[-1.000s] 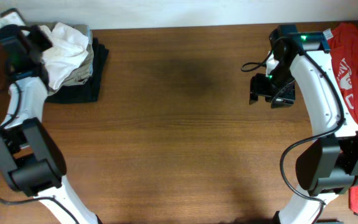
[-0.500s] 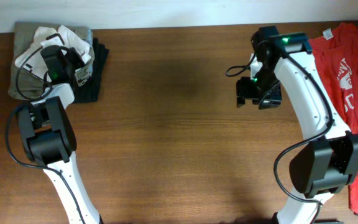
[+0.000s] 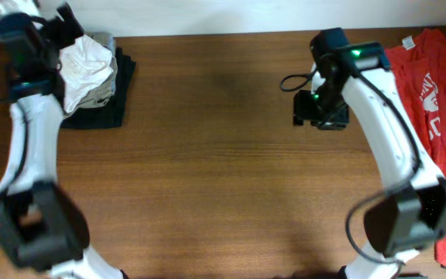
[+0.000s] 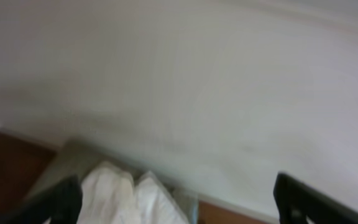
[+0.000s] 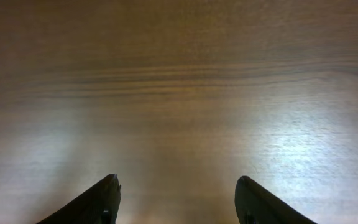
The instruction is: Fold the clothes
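The white T-shirt (image 3: pixel 87 66) lies in a loose, crumpled bunch on top of the pile, over a folded khaki garment (image 3: pixel 104 91), with a black garment (image 3: pixel 103 116) at the bottom. No edge is squared and no sleeve is laid out, so we judge the folding has not begun. We take it the shirt was only parked on the pile, because it needs flat wood before any fold can be made.

The left gripper (image 4: pixel 178 193) is moving fast high above the far side of the pile and looks toward the pale wall (image 4: pixel 185 74). Its jaws stand spread wide, with the white cloth below them and nothing pinched. From there, we think it is well placed to come down and take a fresh hold on a hem or shoulder.

The right gripper (image 5: pixel 178 186) is well apart from the pile, across the table (image 3: pixel 207 155), with only wood grain under it. Its jaws are parted too and grasp nothing. It is on the move, and we read it as getting ready to take the other side once the shirt is drawn off the pile.

Farthest from the pile, at the opposite edge, a red T-shirt (image 3: pixel 432 70) lies spread out, away from the work.
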Robot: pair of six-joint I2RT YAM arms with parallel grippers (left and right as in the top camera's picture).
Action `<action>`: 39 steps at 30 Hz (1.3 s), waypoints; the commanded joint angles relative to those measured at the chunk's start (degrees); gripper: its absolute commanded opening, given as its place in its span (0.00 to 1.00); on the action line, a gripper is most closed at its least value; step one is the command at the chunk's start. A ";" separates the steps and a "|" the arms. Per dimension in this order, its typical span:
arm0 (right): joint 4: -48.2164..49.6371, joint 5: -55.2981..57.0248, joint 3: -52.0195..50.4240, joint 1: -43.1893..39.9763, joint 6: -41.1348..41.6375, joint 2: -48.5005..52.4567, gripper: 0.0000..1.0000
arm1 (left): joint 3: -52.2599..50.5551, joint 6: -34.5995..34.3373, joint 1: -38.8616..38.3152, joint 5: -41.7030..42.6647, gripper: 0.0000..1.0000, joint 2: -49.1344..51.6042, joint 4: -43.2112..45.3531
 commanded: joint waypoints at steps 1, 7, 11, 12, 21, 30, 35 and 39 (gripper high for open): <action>-2.29 1.60 0.04 0.37 0.90 -13.42 0.63 | -0.35 0.17 0.00 0.68 0.99 -11.15 -13.62; -8.11 1.62 -0.04 3.67 0.94 -29.59 0.63 | -0.35 -0.24 0.00 1.75 0.99 -22.43 -35.28; -9.33 1.66 -1.31 8.76 0.98 -40.48 0.61 | -0.35 -0.24 0.00 1.73 0.99 -25.16 -42.42; -9.14 2.10 -2.03 9.49 1.03 -42.84 0.61 | -0.35 -0.22 0.00 1.73 0.99 -25.31 -43.56; -9.18 12.15 -4.90 10.05 2.91 -58.31 0.99 | -0.37 -0.22 0.00 1.70 0.99 -25.20 -48.04; -10.43 12.15 -4.90 10.05 2.91 -59.84 0.98 | -0.37 -0.22 0.00 1.70 0.99 -25.20 -48.02; -10.43 12.15 -4.90 10.05 2.91 -59.84 0.99 | -0.37 -0.22 0.00 1.70 0.99 -25.20 -48.04; -10.43 12.17 -4.90 10.05 2.91 -59.84 0.99 | -0.37 -0.22 0.00 1.70 0.99 -25.20 -48.02</action>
